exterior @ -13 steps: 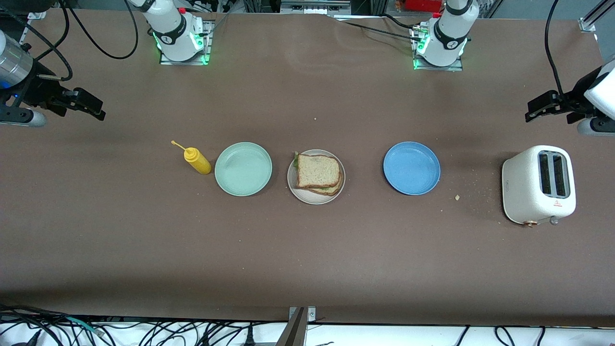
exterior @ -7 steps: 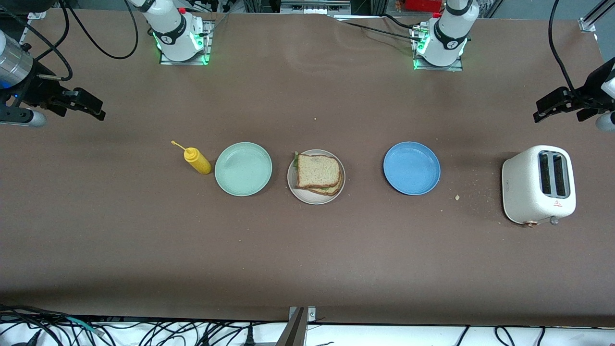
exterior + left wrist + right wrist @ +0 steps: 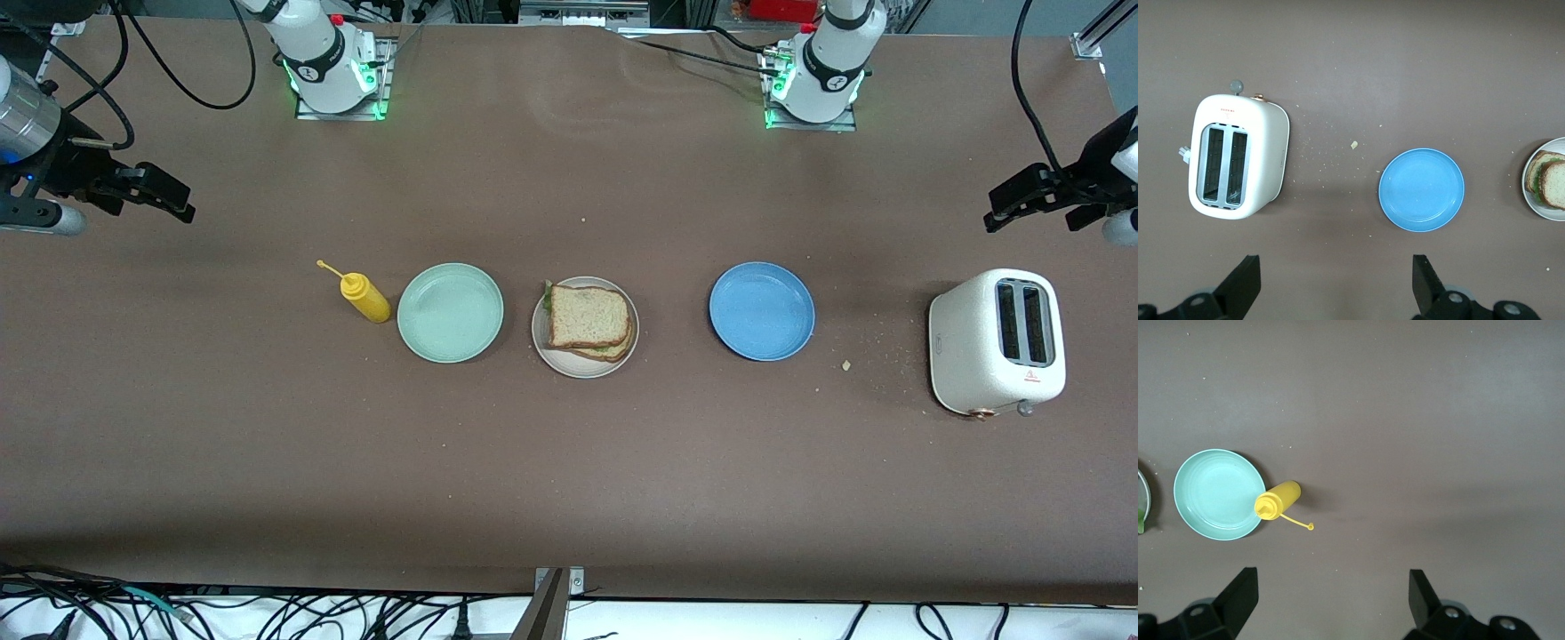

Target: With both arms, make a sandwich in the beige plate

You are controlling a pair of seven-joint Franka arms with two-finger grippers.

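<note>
A: Starting low in the front view, what sits nearest on the desk (image 3: 569, 480)?

B: Bare brown surface, then the row across the middle of the frame. The sandwich (image 3: 589, 320) lies on the beige plate (image 3: 553, 354) at centre: two bread slices stacked with green lettuce peeking out. It looks assembled, so I'd judge the task done or nearly so.

A: And around it?

B: A mint-green plate (image 3: 450, 312) and a yellow squeeze bottle (image 3: 364, 296) toward the frame's left, a blue plate (image 3: 761, 310) and a white toaster (image 3: 996, 342) toward its right, some crumbs (image 3: 845, 364) between those two. Nothing crowds the sandwich.

A: The arms?

B: Higher up, at the frame's edges. The right gripper (image 3: 169, 197) hangs at the left edge, the left gripper (image 3: 1009, 203) at the right edge above the toaster; both have fingers spread and empty, probably parked clear.
</note>
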